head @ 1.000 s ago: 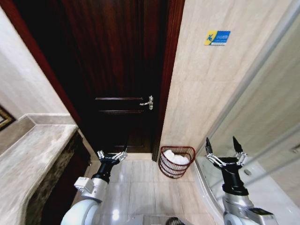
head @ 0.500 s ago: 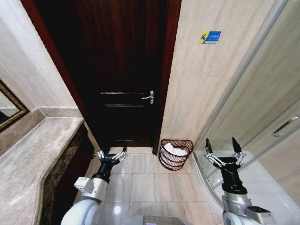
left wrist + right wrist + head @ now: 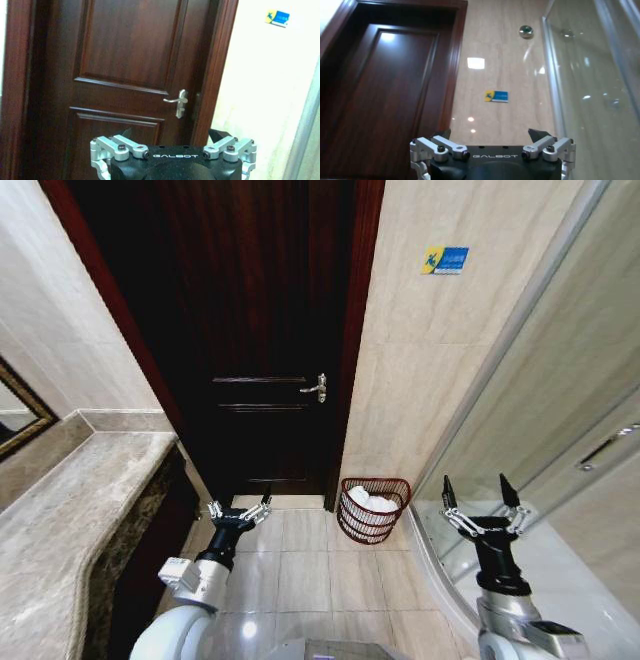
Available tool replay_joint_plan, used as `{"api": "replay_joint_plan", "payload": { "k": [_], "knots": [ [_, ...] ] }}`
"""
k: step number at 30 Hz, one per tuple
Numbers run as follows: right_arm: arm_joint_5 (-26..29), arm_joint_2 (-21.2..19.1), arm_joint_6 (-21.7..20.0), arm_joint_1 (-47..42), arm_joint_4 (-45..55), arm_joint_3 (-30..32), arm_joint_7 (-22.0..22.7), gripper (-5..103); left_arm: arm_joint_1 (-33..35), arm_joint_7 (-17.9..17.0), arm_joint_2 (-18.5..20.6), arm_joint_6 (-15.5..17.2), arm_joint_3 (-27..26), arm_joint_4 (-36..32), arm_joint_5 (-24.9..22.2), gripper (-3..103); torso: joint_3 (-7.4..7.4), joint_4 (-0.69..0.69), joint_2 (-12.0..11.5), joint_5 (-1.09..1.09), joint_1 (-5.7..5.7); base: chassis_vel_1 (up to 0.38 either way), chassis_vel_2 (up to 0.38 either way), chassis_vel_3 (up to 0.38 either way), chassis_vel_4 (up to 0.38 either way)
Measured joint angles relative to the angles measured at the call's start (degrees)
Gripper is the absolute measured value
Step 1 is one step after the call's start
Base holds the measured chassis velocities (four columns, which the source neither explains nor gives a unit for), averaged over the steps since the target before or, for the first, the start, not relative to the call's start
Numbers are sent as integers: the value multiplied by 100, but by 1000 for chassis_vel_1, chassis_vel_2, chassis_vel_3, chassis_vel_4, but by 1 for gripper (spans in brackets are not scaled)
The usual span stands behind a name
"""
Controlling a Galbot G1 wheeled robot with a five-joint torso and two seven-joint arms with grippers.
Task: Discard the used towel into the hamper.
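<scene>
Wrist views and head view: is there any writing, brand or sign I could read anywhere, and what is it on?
"GALBOT": on the black body of the left gripper, in the left wrist view.
"GALBOT": on the black body of the right gripper, in the right wrist view.
Blue and yellow sign on the tiled wall beside the door: it bears a figure and some small writing, too small to read.
No other writing shows.

One hamper (image 3: 374,509), one white towel (image 3: 370,502) inside it, one door (image 3: 250,330), one sign (image 3: 445,260), two empty grippers: left gripper (image 3: 238,511), right gripper (image 3: 484,504).
</scene>
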Motion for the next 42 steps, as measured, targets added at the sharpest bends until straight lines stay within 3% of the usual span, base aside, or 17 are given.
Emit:
{"api": "replay_joint_plan", "payload": {
  "k": [42],
  "knots": [
    [68,38,251,-108,-187,-9,-60,100,0,0,0,0,0,0,0,100,0,0,0,0,1,-106,-108,-106,-108]
  ]
}}
